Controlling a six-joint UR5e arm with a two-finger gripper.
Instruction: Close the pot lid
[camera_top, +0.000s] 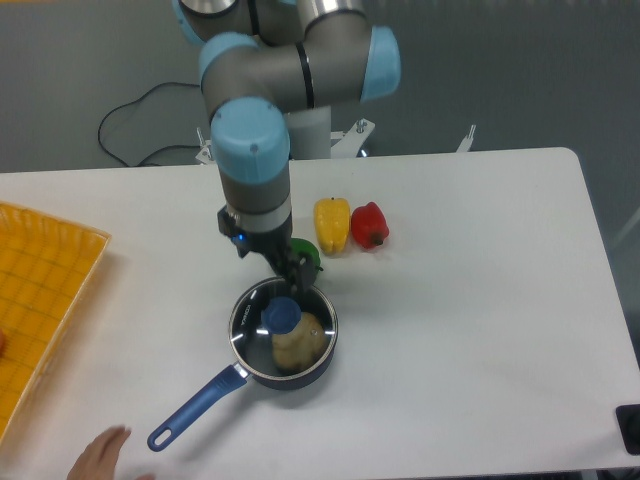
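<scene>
The dark pot (312, 372) with its long blue handle (195, 405) stands at the table's front centre. The glass lid (252, 322) lies flat on the pot's rim, its blue knob (281, 316) free at the centre. Through the glass I see a pale yellowish lump (298, 347) inside the pot. My gripper (289, 272) hangs just above and behind the knob, apart from it, open and holding nothing.
Yellow (332, 225), red (369, 226) and green (307, 254) peppers lie just behind the pot. A yellow tray (40, 290) sits at the left edge. A person's hand (98, 456) reaches in at the bottom left, near the handle's end.
</scene>
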